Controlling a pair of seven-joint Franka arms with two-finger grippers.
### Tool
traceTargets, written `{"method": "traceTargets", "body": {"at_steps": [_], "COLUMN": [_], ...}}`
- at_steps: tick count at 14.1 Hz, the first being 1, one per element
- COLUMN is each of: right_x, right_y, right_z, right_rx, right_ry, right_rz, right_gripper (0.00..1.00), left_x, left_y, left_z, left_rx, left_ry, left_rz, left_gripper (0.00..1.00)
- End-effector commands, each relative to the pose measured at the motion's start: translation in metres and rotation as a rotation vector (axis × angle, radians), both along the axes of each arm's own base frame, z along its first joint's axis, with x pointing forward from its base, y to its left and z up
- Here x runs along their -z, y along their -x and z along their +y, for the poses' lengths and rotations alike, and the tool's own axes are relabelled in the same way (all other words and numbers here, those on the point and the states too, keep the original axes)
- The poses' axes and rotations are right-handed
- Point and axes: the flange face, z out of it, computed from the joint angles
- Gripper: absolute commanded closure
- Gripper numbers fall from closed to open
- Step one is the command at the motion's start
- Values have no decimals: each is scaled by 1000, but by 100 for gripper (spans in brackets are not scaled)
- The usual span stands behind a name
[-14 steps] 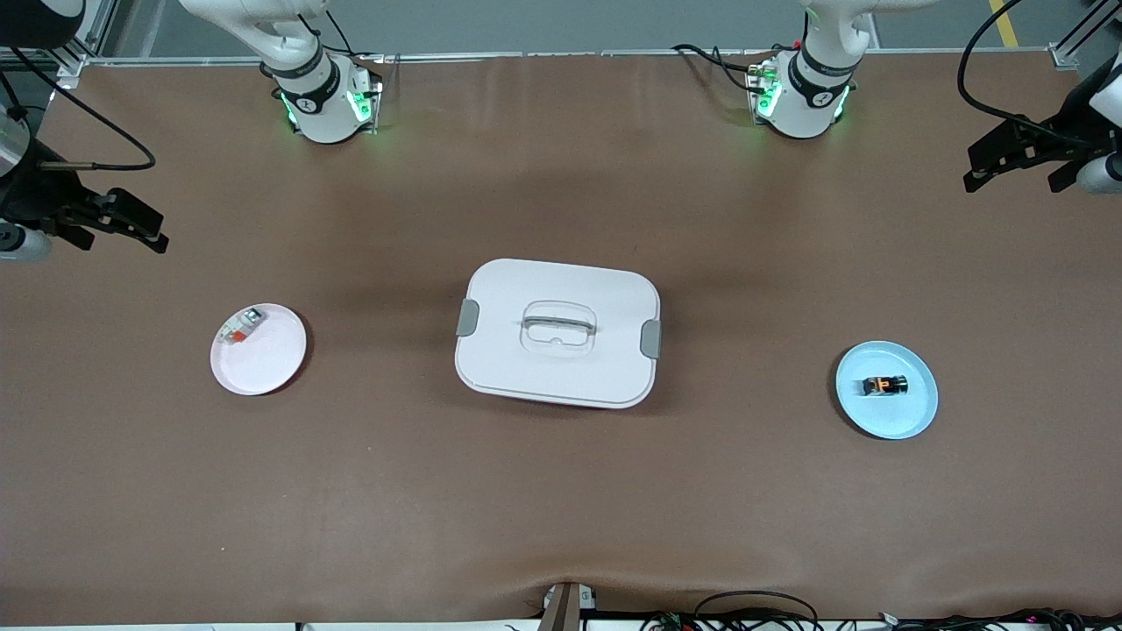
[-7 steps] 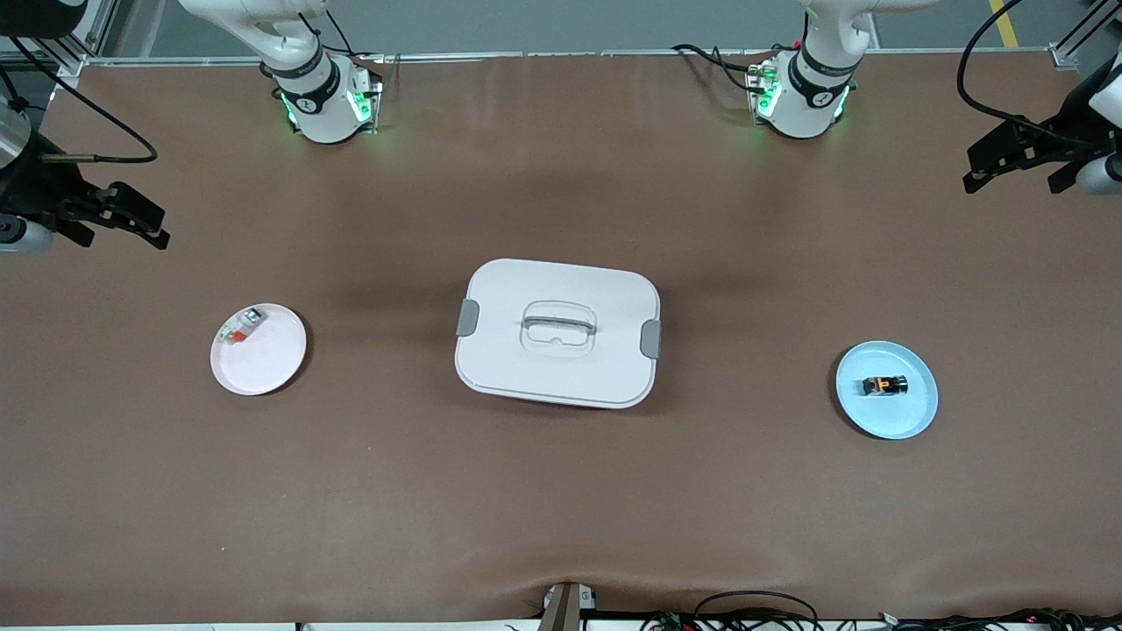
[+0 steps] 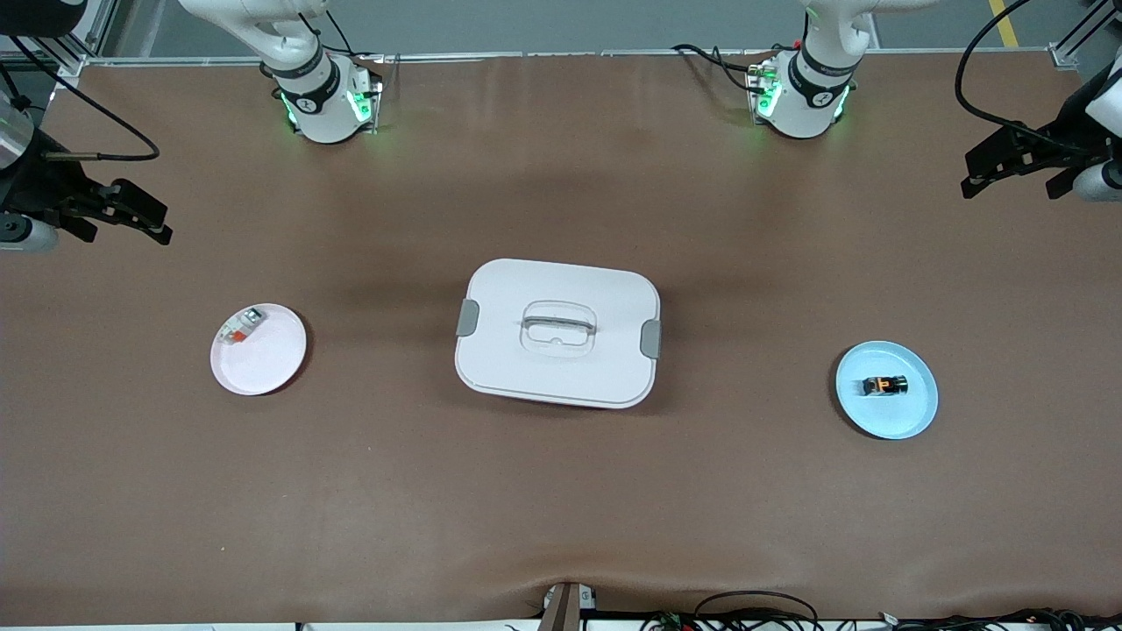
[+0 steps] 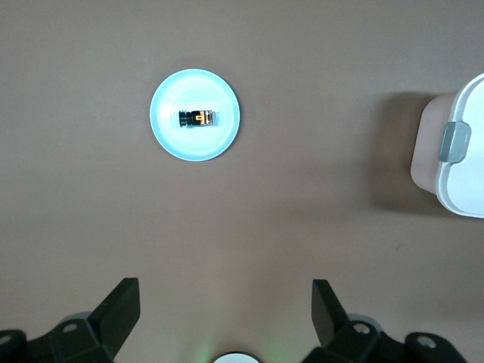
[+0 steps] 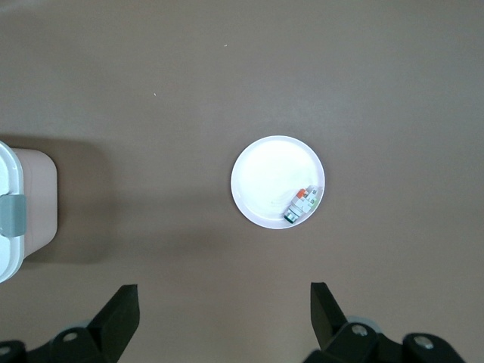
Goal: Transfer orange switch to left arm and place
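1. the box [image 3: 557,333] sits mid-table, between two plates and well apart from each.
2. one plate [image 3: 903,416] lies toward the left arm's end of the table; a small black-and-orange piece [image 3: 884,385] rests on it.
3. the other plate [image 3: 267,364] lies toward the right arm's end, with the orange switch [image 3: 239,327] at its rim.

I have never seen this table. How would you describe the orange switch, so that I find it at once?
Start from the big white box in the middle of the table, then go toward the right arm's end to the pink plate. The orange switch lies on that plate: a tiny white block with a red-orange mark. The black piece with an orange face lies on the pale blue plate instead.
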Motion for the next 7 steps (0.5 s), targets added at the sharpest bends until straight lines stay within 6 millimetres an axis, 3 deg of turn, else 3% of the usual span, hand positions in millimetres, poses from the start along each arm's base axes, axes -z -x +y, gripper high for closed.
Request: {"method": "traceTargets", "body": {"at_steps": [1,7], "right_x": [-6,-6], "right_y": [6,6], "right_z": [4,4], "right_rx": [9,9], "right_ry": [15,15], "right_rz": [0,6], "right_gripper": [0,0], "left_x": [-4,1], "left_y": [-3,-6], "left_z": [-4,-4], "left_rx": [8,7], "left_ry": [-14,-14], "left_rz": [-6,1], "left_gripper": [0,0]}}
